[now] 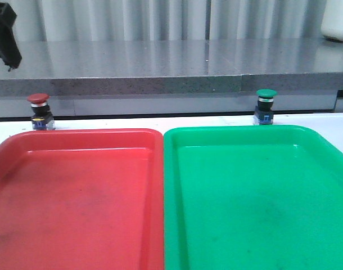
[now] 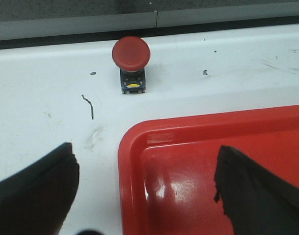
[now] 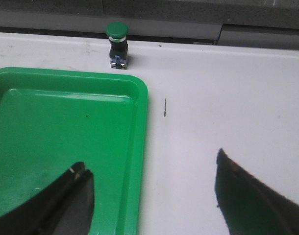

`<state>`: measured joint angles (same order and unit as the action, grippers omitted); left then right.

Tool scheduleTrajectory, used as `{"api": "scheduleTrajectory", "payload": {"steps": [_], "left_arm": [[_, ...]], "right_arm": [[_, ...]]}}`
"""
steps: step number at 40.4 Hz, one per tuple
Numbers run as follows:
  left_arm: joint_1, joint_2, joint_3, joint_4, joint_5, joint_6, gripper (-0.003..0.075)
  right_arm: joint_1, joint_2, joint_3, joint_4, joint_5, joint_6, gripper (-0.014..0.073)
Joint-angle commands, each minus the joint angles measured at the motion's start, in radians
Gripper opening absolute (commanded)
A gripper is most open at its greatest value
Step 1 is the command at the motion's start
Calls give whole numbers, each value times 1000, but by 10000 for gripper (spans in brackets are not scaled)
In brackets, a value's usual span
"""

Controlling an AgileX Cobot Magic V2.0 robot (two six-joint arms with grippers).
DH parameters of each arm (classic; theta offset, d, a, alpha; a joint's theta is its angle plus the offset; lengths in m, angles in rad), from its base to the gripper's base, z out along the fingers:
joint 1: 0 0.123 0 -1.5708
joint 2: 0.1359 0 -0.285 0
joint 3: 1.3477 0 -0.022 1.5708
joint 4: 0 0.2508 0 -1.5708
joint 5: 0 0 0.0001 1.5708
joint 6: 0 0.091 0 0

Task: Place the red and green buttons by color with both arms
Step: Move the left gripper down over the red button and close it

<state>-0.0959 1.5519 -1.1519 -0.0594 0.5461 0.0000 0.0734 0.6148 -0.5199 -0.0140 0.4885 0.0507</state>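
Note:
The red button [image 1: 39, 110] stands upright on the white table behind the red tray's [image 1: 76, 197] far left corner; it also shows in the left wrist view [image 2: 131, 55]. The green button [image 1: 266, 104] stands upright behind the green tray [image 1: 256, 197]; it also shows in the right wrist view [image 3: 116, 43]. My left gripper [image 2: 144, 181] is open and empty, above the red tray's corner [image 2: 135, 147], well short of the red button. A part of the left arm [image 1: 4, 34] shows at the front view's upper left. My right gripper [image 3: 152, 178] is open and empty over the green tray's edge [image 3: 142, 112].
A grey stone ledge [image 1: 160, 67] runs behind the buttons. A white container [image 1: 335, 19] stands on it at the far right. The two trays lie side by side and touch along their inner rims.

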Motion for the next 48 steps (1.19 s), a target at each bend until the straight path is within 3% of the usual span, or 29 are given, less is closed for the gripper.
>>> {"api": "scheduleTrajectory", "payload": {"steps": [1, 28, 48], "left_arm": [[-6, 32, -83, -7, -44, 0, 554], [4, 415, -455, 3, 9, 0, 554], [29, 505, -504, 3, -13, 0, 554]], "right_arm": [[-3, 5, -34, -10, -72, -9, 540], [-3, 5, -34, -10, -72, -9, 540], [-3, 5, -34, -10, -72, -9, 540]]}}
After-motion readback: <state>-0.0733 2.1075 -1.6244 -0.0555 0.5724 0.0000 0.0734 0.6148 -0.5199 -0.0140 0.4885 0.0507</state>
